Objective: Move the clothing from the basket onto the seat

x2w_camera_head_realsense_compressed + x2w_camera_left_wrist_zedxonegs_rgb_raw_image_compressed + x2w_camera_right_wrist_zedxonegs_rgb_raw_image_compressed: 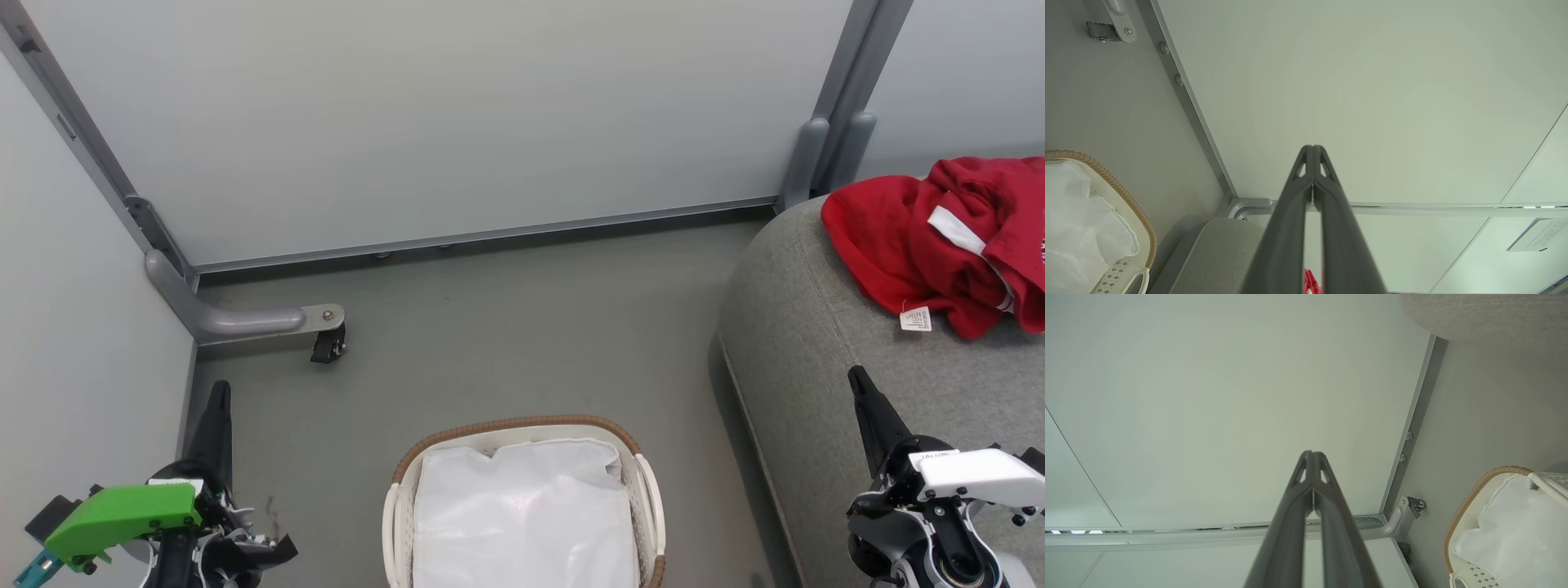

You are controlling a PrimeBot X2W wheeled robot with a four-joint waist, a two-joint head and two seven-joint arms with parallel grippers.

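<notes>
The red clothing [939, 237], with a white stripe and a white tag, lies bunched on the grey seat [816, 343] at the right. A sliver of the clothing [1310, 282] shows between the left fingers' bases. The basket [514, 426], white with a brown woven rim, stands on the floor at bottom centre and holds a white liner [522, 514]. My left gripper [219, 390] is shut at the lower left, pointing up, with nothing in it. My right gripper [857, 377] is shut over the seat's front part, apart from the clothing. Both wrist views show tips pressed together: left gripper [1312, 148], right gripper [1311, 453].
Pale partition panels [457, 114] wall in the far side and the left. A grey panel foot with a black caster [328, 343] juts onto the floor at the left. Bare grey floor [531, 327] lies between basket, panels and seat.
</notes>
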